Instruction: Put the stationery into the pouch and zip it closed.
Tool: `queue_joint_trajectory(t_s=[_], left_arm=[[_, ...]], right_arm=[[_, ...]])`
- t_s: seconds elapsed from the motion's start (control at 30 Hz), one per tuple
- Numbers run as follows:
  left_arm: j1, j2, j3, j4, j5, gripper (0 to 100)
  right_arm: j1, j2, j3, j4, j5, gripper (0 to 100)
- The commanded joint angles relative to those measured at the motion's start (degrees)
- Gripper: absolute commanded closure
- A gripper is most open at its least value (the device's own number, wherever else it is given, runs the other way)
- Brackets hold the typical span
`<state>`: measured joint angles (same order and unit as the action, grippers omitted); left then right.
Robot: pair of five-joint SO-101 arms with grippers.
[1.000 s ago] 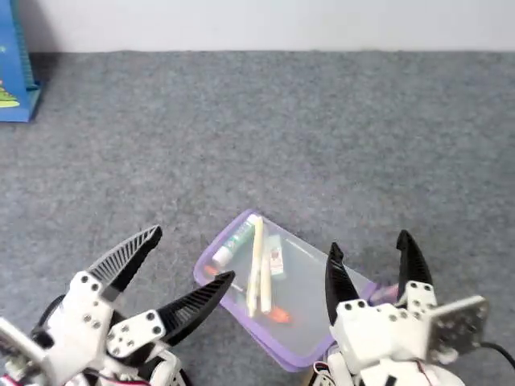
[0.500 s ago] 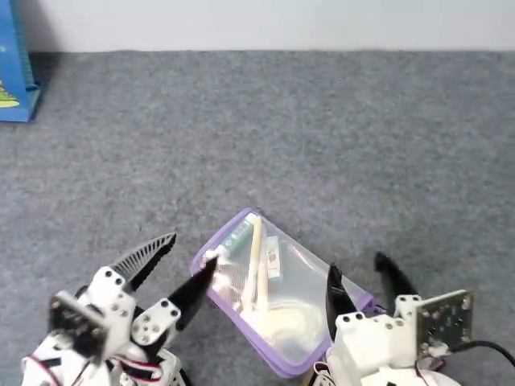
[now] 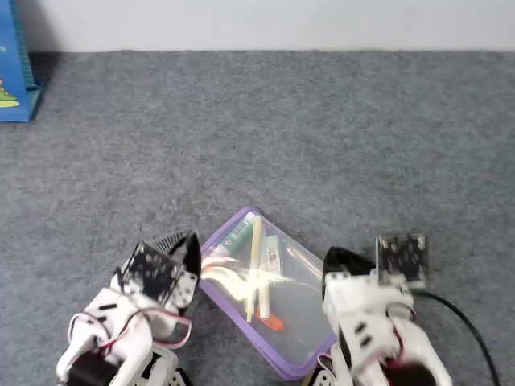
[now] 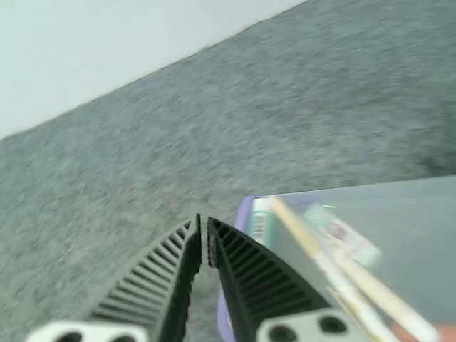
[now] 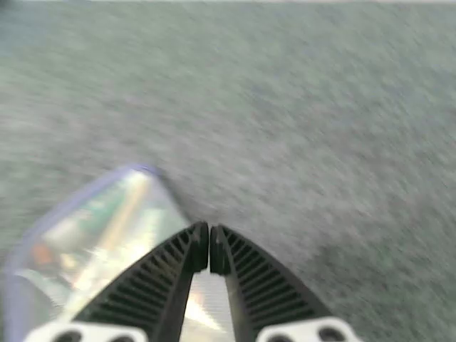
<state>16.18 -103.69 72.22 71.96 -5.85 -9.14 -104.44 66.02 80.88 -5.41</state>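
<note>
Both have gone from wide apart to pressed together: the left tool [image 4: 202, 222] and the right tool [image 5: 209, 231]. Between them, on the grey bench [image 3: 322, 129], lies the clear purple-edged plastic pouch [image 3: 310, 326], with pens [image 3: 256, 269] inside.

We see soft, even, fairly bright light falling from above across the table [image 3: 322, 137]. White glare streaks the pouch [image 3: 302, 318] in the high view and washes over its clear face in the right wrist view. Shadows on the table are faint.
</note>
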Motion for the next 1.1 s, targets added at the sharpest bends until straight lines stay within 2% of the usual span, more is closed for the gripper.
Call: queue_joint_trajectory(t_s=[0.0, 0.1, 0.23, 0.43, 0.57, 0.97, 1.07], left_arm=[[-7.7, -0.5, 5.6, -8.4, -0.6, 99], [-11.7, -0.5, 11.4, -14.0, -0.6, 99], [-13.4, -0.5, 16.9, -18.0, -0.6, 99], [-13.5, -0.5, 21.4, -18.6, -0.7, 99], [-13.5, -0.5, 24.2, -18.6, -0.7, 99], [-13.5, -0.3, 24.3, -18.2, -0.7, 99], [-15.0, -0.4, 24.3, -14.5, -0.5, 99]], right_arm=[[4.2, 0.7, 2.8, -6.9, 2.1, 99.1], [5.0, 0.6, 4.1, -8.6, 2.1, 99.1], [5.6, 0.6, 11.3, -13.2, 2.4, 99.1], [15.4, 0.5, 23.9, -27.0, 2.5, 99.1], [19.6, 0.5, 30.2, -33.3, 2.5, 99.1], [20.4, 1.0, 30.4, -31.1, 2.5, 99.1], [20.4, 1.0, 30.4, -30.9, 2.5, 99.0]])
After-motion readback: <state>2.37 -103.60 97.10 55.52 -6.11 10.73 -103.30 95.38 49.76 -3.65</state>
